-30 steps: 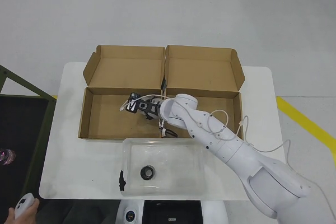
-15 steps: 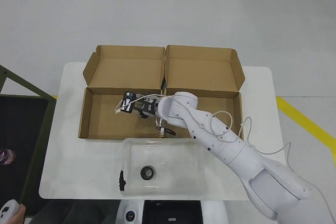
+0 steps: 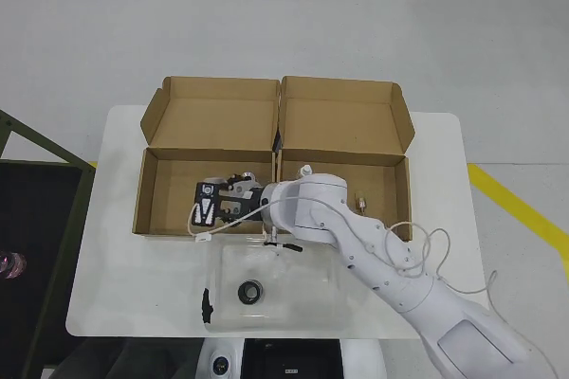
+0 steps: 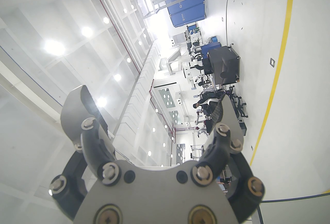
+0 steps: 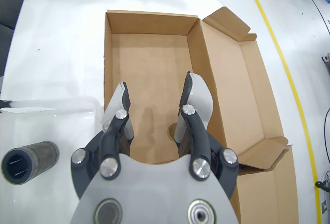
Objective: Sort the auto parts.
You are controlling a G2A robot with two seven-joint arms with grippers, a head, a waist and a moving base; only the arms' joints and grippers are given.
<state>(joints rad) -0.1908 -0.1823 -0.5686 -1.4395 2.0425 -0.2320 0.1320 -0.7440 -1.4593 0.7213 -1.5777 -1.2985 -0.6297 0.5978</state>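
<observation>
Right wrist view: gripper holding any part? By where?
Nothing held. The right gripper has its fingers open and empty above the cardboard box floor; the metal cylinder lies apart in the clear bin.

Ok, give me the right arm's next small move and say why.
Probably shift the right gripper across from the left cardboard box to above the dark cylinder in the clear bin. Its fingers are open and empty over the box's bare floor, so nothing is left to release there, and the cylinder lies unsorted in the bin.
</observation>
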